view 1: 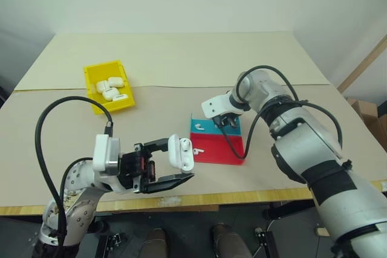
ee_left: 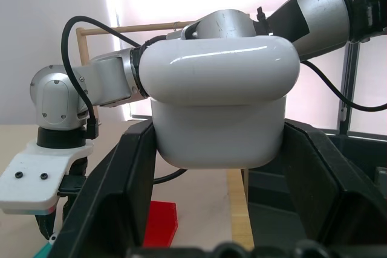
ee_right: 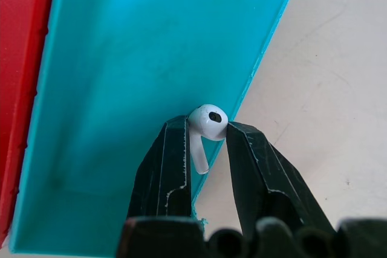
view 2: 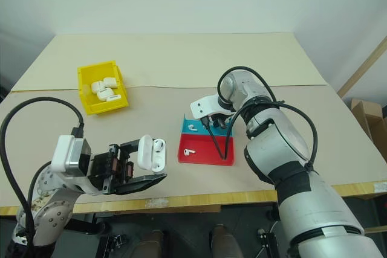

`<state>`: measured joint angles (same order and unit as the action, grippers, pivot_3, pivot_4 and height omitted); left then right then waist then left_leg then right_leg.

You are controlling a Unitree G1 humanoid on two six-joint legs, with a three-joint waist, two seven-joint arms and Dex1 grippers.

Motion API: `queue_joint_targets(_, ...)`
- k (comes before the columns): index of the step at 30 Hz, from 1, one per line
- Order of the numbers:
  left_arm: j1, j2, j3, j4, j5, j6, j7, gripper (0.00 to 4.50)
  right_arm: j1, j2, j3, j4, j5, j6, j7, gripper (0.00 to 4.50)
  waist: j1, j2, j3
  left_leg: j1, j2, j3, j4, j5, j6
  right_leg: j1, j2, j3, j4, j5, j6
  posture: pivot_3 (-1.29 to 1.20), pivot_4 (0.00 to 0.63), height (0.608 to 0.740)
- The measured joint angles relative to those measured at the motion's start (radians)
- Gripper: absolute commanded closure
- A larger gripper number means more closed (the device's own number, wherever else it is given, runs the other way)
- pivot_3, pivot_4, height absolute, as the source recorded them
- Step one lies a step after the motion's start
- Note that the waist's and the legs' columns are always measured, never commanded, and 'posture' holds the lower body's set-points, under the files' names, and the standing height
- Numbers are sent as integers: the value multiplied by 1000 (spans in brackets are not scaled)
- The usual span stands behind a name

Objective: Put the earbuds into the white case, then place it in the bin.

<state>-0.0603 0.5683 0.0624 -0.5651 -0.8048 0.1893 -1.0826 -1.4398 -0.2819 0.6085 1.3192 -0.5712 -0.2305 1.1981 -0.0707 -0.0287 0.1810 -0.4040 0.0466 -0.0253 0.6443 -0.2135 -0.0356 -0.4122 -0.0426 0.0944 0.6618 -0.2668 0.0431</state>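
Now a pinch on a slippery earbud

The right pincer nips an earbud at the teal tray's edge — it may squirt out; the left pincer clamps the open white case above the worktop.

White case lid-open, off the bench; earbuds at the tray; yellow bin near the bench's far-left corner.

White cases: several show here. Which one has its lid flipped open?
The white case held in the left gripper, near the table's front edge; those lying in the yellow bin are closed.
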Motion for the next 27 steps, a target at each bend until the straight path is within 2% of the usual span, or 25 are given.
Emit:
queue_joint_targets(9, 0, -1, -1, -6, 0, 0, -11, 1681, 0, -2, -13, -1, 5, -1, 3, 3792, 0, 0, 0, 0, 0, 0, 0, 0, 0, 0, 0, 0, 0, 0, 0, 0, 150, 740)
queue_joint_targets(19, -6, -11, -2, 29, 1, -10, -46, 1681, -2, -84, -223, -133, 189, 76, 115, 3792, 1, 0, 0, 0, 0, 0, 0, 0, 0, 0, 0, 0, 0, 0, 0, 0, 150, 740)
queue_joint_targets(22, -9, -13, -3, 35, 4, -11, -57, 1681, 34, -127, -307, -280, 272, 171, 141, 3792, 2, 0, 0, 0, 0, 0, 0, 0, 0, 0, 0, 0, 0, 0, 0, 0, 150, 740)
queue_joint_targets(27, -14, -15, -3, 43, 5, -12, -70, 1681, 226, -195, -537, -732, 515, 494, 106, 3792, 10, 0, 0, -1, 0, -1, 1, 0, 0, 1, 0, 0, -1, 0, 0, 0, 150, 740)
